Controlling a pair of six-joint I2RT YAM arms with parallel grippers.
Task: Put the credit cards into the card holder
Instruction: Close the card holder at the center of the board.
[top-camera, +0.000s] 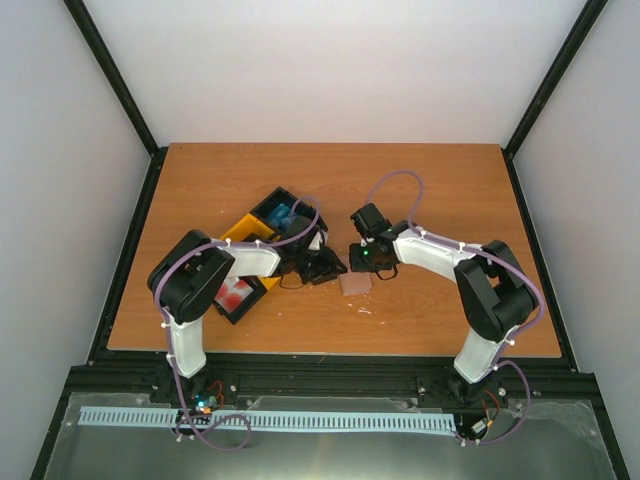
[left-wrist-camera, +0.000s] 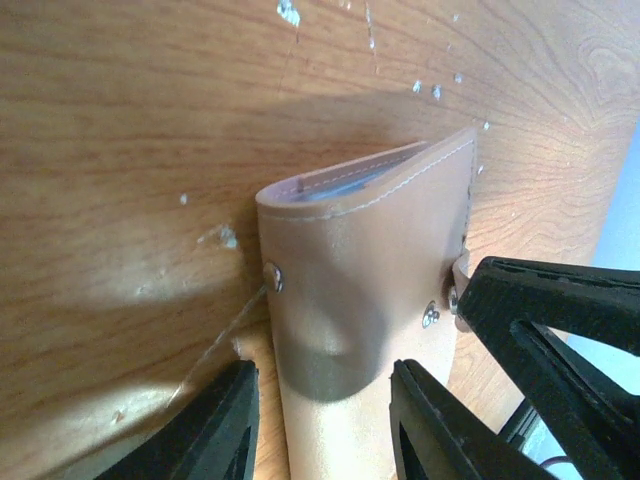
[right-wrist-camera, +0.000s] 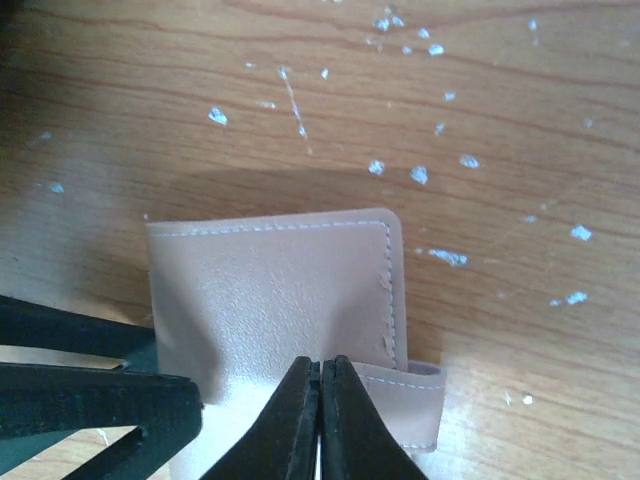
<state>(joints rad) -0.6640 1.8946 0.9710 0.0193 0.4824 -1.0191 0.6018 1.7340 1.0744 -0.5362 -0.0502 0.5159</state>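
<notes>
Black left pincer (left-wrist-camera: 322, 400) half-open astride holder (left-wrist-camera: 370, 250)

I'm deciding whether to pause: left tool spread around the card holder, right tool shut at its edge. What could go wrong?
The left tool straddles the card holder with jaws apart, so the bowed flap may fall closed. Only the right tool's shut tips sit at the holder's edge; it could slide on the wooden table.

- card holder (right-wrist-camera: 270, 290): smooth leather-like skin, soft sheen, stitched edges; studs (left-wrist-camera: 273, 276) shiny metal
- table (right-wrist-camera: 500, 120): wood-grain top, scuffed with pale flecks
- left gripper (left-wrist-camera: 322, 380): fingers (left-wrist-camera: 220, 430) matt black plastic
</notes>
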